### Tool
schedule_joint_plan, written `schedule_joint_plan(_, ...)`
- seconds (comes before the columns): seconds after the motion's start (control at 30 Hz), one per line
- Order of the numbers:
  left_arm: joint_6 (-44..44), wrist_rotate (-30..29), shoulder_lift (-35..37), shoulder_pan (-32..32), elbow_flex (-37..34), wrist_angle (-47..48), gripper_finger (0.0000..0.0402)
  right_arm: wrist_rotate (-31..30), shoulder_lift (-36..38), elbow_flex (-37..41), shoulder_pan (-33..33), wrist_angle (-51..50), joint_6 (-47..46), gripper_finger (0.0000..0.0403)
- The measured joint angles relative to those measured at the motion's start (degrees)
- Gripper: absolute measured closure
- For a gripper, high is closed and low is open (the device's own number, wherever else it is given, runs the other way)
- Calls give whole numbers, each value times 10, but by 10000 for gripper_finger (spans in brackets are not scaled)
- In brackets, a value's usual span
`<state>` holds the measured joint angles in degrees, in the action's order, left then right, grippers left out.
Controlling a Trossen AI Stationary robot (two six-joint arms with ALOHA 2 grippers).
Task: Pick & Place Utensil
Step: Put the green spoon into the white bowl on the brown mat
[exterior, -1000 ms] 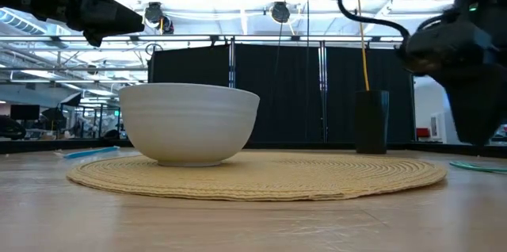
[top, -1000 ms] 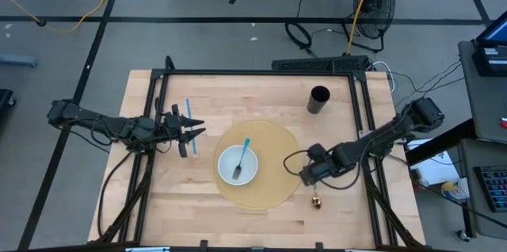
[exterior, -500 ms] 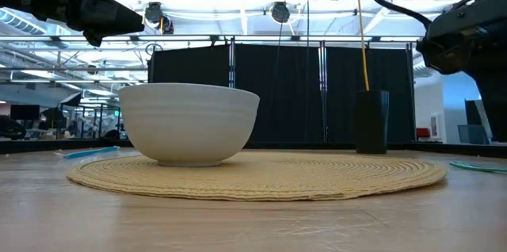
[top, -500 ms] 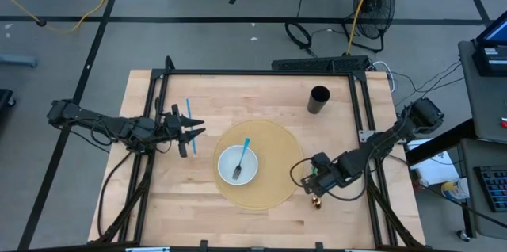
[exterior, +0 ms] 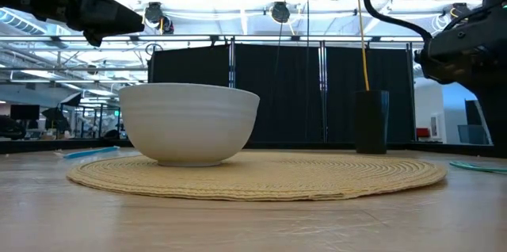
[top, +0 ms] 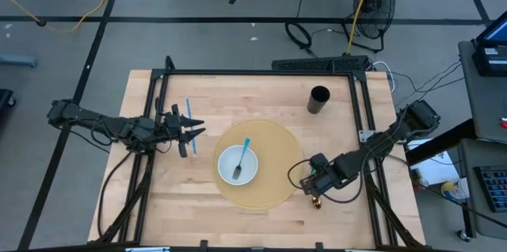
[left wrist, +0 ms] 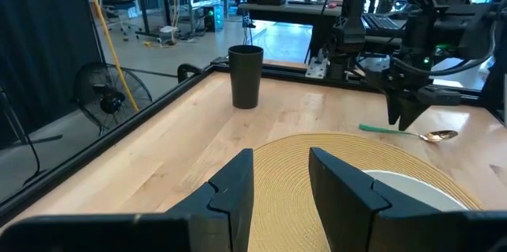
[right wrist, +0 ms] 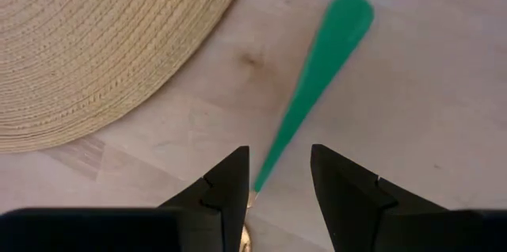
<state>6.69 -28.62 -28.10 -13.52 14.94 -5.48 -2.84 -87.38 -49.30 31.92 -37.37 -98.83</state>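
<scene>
A spoon with a green handle and a gold bowl lies flat on the wood just right of the round woven placemat. My right gripper hangs open right over it, pointing down, one finger on either side of the handle near its neck; the left wrist view shows it just above the spoon. A white bowl on the placemat holds a blue-handled fork. My left gripper waits open above the table's left part.
A black cup stands near the far right of the table. A blue utensil lies on the wood beside the left gripper. Black frame rails run along the table's sides. Bare wood lies along the near edge.
The right gripper has moved from the placemat's right rim toward the near edge, ending over the spoon. The left arm, the bowl and the spoon have kept still.
</scene>
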Motion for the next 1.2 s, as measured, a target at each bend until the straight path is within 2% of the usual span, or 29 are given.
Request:
schedule_joint_plan(0.13,1,0,0,0,0,5,273,2,-16,0,-1,4,-3,273)
schedule_joint_plan(0.33,1,0,0,0,0,10,273,33,-55,-3,-5,22,1,273)
schedule_joint_plan(0.47,2,0,0,0,0,11,273,61,-79,-2,-6,-1,-4,277)
schedule_joint_plan(0.93,10,0,0,0,0,16,273,106,-88,-1,-16,-44,5,391)
schedule_joint_plan(1.2,27,0,0,0,0,37,273,103,-88,-1,-16,-53,18,391)
